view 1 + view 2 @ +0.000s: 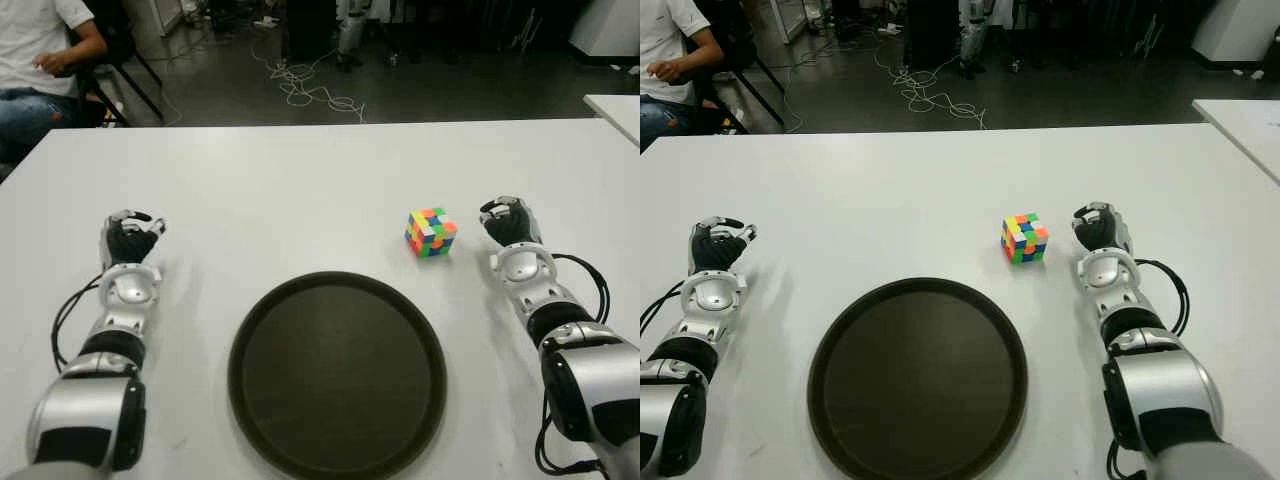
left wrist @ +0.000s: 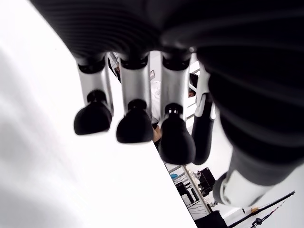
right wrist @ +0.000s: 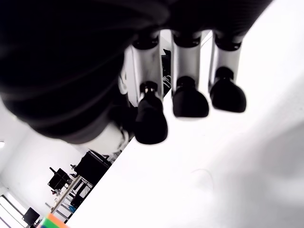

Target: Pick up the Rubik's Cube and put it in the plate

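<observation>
Rubik's Cube (image 1: 431,232), one only, sits on the white desk (image 1: 300,190), just beyond the far right rim of the plate (image 1: 337,372) and close beside the right robot hand (image 1: 510,222), not touching either. The plate is a single round, dark, shallow tray lying near the robot, between its two arms, with nothing in it.

The right robot hand holds nothing; its wrist view shows the fingers (image 3: 190,102) loosely bent with their dark tips above bare desk. The left robot hand (image 1: 130,238) shows on the desk's left side, well apart from the plate, fingers (image 2: 135,128) likewise relaxed and free of any load. Two robot hands, one cube, one plate.

Likely risks: the cube is small and smooth-sided, so a grasp that closes off-centre may push it away across the desk or twist it out from between the fingertips. A low carry could catch the plate's raised rim and drop the cube outside. A person (image 1: 45,60) sits at the far left, clear of the work.
</observation>
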Action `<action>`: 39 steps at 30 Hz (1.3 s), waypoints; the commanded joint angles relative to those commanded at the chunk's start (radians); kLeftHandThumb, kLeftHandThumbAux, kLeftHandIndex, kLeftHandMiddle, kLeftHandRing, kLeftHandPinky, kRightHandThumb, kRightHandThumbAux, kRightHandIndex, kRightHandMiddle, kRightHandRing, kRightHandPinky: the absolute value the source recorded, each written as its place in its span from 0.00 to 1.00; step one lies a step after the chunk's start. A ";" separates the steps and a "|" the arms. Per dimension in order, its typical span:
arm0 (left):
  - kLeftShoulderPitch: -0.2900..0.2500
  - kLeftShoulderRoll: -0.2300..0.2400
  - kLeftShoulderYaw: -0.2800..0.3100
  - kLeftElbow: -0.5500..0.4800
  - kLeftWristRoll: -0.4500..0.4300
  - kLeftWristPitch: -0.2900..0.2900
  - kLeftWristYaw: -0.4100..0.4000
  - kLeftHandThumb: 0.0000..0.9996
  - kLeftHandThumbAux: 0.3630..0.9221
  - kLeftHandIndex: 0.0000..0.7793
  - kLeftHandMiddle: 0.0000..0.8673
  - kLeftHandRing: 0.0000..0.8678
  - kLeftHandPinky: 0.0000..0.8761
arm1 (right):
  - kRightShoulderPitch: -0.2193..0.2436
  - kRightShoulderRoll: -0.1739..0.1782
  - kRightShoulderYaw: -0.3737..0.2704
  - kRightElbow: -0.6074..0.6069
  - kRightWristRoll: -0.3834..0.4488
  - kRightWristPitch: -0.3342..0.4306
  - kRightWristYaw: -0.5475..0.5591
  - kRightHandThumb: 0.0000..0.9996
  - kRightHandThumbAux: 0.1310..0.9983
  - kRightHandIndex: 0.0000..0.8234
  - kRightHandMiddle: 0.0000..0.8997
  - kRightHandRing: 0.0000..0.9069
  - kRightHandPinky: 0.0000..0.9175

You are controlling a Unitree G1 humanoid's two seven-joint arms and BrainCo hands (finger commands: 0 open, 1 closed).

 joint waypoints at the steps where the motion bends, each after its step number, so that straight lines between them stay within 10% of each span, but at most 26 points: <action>1: 0.000 0.000 0.000 0.000 0.000 0.000 0.000 0.71 0.60 0.57 0.93 0.93 0.91 | 0.000 0.000 0.000 0.000 0.000 0.000 0.000 0.71 0.68 0.53 0.90 0.90 0.88; 29: 0.001 -0.013 -0.004 -0.008 0.005 0.007 0.013 0.71 0.60 0.57 0.93 0.93 0.91 | 0.027 0.009 -0.046 -0.017 0.032 -0.119 -0.077 0.70 0.68 0.52 0.83 0.84 0.84; 37: 0.000 -0.016 -0.003 -0.012 0.003 0.016 0.013 0.71 0.60 0.57 0.93 0.93 0.91 | 0.051 0.007 -0.063 -0.018 0.056 -0.305 -0.013 0.67 0.69 0.49 0.39 0.43 0.44; 39: 0.000 -0.016 -0.002 -0.013 0.002 0.018 0.013 0.71 0.60 0.57 0.93 0.93 0.91 | 0.051 0.005 -0.060 -0.013 0.054 -0.316 0.005 0.42 0.65 0.34 0.32 0.36 0.37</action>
